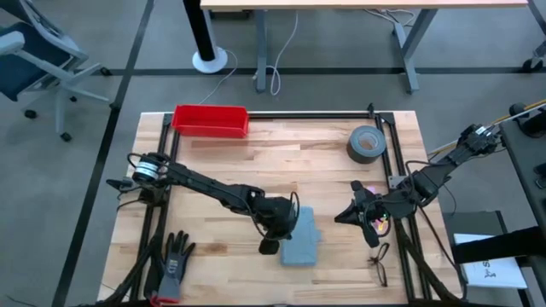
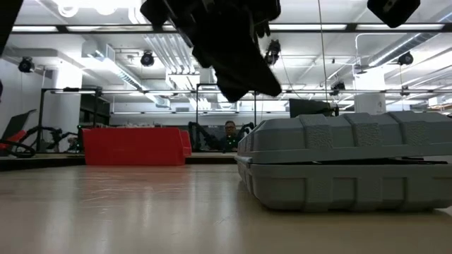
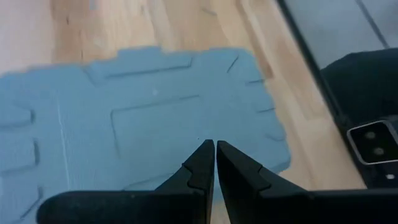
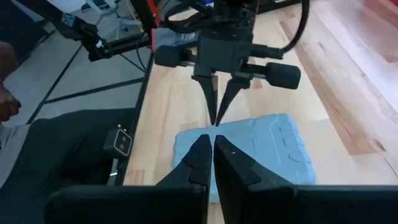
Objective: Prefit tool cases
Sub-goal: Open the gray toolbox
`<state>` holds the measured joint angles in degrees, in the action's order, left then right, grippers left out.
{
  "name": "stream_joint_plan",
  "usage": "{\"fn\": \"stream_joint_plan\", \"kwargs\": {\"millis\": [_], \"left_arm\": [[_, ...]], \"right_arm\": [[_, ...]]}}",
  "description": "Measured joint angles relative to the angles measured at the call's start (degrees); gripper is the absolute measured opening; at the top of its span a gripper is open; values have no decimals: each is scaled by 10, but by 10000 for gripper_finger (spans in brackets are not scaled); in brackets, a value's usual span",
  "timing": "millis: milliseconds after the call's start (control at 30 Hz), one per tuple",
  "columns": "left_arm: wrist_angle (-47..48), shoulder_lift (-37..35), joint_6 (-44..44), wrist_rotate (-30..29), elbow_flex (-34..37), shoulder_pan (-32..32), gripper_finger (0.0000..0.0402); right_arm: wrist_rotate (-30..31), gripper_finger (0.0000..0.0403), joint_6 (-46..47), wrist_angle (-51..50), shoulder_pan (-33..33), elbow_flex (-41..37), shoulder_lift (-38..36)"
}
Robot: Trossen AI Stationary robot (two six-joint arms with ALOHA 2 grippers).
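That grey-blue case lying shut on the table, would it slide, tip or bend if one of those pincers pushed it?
The tool case looks like moulded ribbed plastic, so probably stiff, not floppy. It lies flat and low on the wooden table, so it would likely slide rather than tip or roll. Its lid seems smooth, possibly slippery for the shut left pincer above it.

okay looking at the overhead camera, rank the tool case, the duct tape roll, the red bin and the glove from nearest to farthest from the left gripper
1. Tool case: directly beside the shut left gripper, toward the right arm.
2. Glove: near table edge, on the left arm's side.
3. Duct tape roll: far right part of the table.
4. Red bin: far edge, left side.

Tape and bin are too close to call.
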<state>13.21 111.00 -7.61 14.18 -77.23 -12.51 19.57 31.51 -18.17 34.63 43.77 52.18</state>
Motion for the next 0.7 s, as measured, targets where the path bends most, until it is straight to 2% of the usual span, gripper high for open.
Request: {"fn": "stream_joint_plan", "kwargs": {"millis": [333, 467, 700], "left_arm": [[9, 4, -4, -38, 2, 8, 23], [8, 4, -3, -36, 10, 9, 23], [-7, 4, 11, -1, 24, 9, 23]], "right_arm": [[6, 0, -7, -4, 0, 0, 0], [15, 0, -7, -9, 0, 0, 0], [15, 0, -10, -14, 0, 0, 0]]}}
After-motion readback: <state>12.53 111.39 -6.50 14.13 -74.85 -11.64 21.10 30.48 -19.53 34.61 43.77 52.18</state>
